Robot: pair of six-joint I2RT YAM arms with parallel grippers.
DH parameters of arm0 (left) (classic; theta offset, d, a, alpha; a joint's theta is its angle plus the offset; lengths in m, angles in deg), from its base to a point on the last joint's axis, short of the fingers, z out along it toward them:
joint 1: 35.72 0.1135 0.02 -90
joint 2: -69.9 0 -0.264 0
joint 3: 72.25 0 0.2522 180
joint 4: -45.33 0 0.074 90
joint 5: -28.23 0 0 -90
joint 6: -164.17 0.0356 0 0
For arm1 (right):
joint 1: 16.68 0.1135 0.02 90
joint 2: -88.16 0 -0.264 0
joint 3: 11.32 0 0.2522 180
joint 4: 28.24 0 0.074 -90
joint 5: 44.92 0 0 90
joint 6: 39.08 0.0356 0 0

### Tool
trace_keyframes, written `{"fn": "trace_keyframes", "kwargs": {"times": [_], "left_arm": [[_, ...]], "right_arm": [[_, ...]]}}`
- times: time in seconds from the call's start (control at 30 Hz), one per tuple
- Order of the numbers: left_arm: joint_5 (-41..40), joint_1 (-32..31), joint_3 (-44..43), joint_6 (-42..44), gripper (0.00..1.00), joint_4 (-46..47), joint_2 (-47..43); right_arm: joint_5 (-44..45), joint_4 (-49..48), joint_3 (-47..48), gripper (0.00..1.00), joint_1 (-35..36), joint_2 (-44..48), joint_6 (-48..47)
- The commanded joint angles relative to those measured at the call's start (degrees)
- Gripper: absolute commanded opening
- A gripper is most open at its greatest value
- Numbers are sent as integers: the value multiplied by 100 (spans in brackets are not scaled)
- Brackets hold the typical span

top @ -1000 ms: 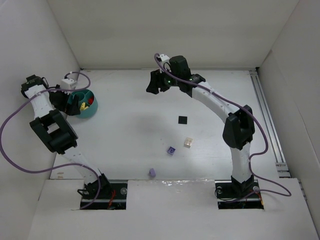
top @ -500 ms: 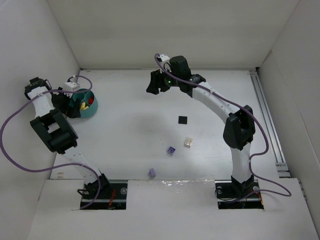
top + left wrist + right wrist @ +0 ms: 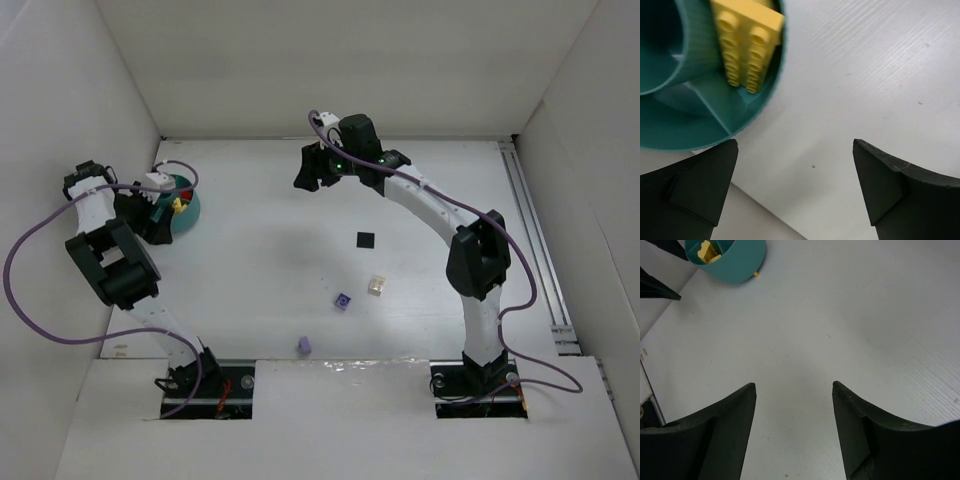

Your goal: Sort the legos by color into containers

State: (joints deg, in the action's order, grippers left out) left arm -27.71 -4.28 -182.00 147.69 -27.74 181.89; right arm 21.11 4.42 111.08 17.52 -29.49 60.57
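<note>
Top external: teal bowl (image 3: pixel 190 214) at the counter's (image 3: pixel 260 260) left, holding yellow and red legos (image 3: pixel 178 204); black square (image 3: pixel 366 240), cream brick (image 3: pixel 376 285), purple brick (image 3: pixel 343 301) and lilac brick (image 3: pixel 304 345) loose mid-counter. Left wrist: left jaws spread (over counter, beside the bowl's rim); yellow brick (image 3: pixel 747 45) inside. Right wrist: right jaws spread above the counter.

White tube links with chunky black joint housings make up the left arm (image 3: pixel 112 268) and right arm (image 3: pixel 432 208). A lilac cable (image 3: pixel 58 342) loops off each. The bases (image 3: pixel 476 381) are black. A green light (image 3: pixel 338 157) glows on the right wrist. The fingers (image 3: pixel 699 181) are matte black wedges.
</note>
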Motion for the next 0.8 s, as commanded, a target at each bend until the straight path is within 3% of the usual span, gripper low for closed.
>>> {"fn": "trace_keyframes", "kwargs": {"times": [0.0,0.3,0.43,0.6,0.77], "left_arm": [[284,-129,281,408,100,-449,-589],[856,-622,520,506,100,-538,-1477],[918,-622,300,-160,100,-275,-1539],[233,-683,413,-1565,100,937,-1802],[-146,-683,625,-1928,100,1580,-1725]], "right_arm": [[-81,-237,-1,68,26,391,-77],[-135,-237,-124,68,78,453,-77],[-187,-237,-176,68,79,505,-77],[-187,-237,-176,68,131,506,-77],[-187,-237,-229,68,131,506,-77]]}}
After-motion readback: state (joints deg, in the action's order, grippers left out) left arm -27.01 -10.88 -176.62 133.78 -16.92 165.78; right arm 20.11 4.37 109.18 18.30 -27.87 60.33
